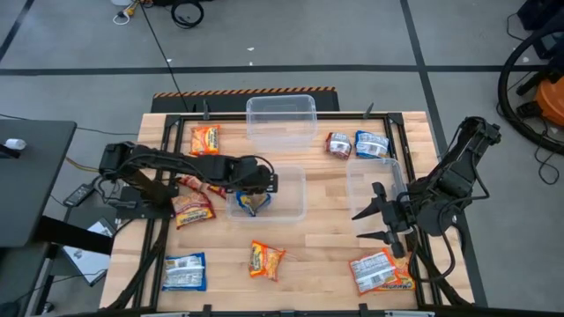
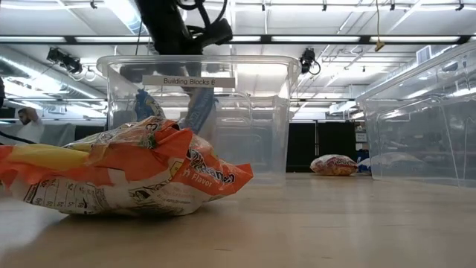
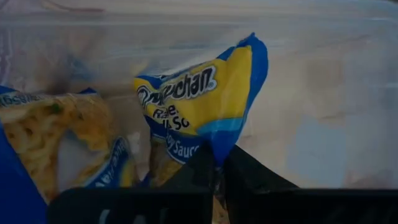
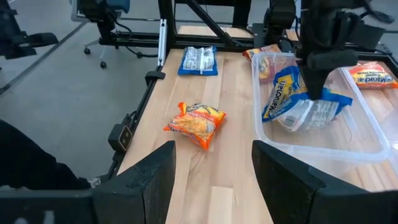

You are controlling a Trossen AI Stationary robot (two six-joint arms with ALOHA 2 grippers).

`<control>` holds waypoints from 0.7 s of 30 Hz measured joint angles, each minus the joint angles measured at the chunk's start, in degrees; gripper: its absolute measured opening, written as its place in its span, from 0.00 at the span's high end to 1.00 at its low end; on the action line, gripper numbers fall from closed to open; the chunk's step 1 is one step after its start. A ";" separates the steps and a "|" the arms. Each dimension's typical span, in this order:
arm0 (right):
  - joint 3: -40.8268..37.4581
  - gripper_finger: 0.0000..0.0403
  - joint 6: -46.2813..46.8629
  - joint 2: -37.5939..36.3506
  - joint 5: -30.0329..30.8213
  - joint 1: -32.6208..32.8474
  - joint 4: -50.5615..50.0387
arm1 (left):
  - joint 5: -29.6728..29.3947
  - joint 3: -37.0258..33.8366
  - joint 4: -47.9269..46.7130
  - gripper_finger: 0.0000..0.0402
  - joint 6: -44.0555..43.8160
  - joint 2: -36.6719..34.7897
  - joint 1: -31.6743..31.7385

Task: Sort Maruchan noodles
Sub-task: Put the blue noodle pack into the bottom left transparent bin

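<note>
The middle tub (image 1: 295, 189) is the landmark here, and the left gripper (image 1: 256, 189) hangs inside its left half, clenched on a blue-and-yellow packet (image 3: 205, 99) held over another blue packet (image 4: 311, 115) already lying on the tub floor. To the tub's right the right gripper (image 1: 374, 220) waits with fingers spread, holding nothing. This looks like the drop-off step for the blues, so the next move calls for letting go, lifting clear of the wall, and heading for the orange packet (image 1: 266, 260) just in front of the tub.

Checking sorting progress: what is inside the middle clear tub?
Two blue-and-yellow noodle packets lie in the middle tub; the left gripper is shut on one. The tub floor around them is mostly bare.
</note>
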 joint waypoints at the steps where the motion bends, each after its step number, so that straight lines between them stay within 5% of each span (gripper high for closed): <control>1: 0.00 0.46 0.24 0.00 0.00 -0.12 0.00 | -0.32 -0.15 0.07 0.93 0.00 0.04 0.00; 13: 0.00 0.46 1.36 0.00 0.00 -2.45 0.02 | 0.85 -0.37 -8.01 0.93 0.71 0.01 0.00; 21: 0.00 0.46 1.41 0.00 -0.02 -3.66 0.11 | 1.57 -0.35 -10.75 0.81 5.10 0.01 -0.04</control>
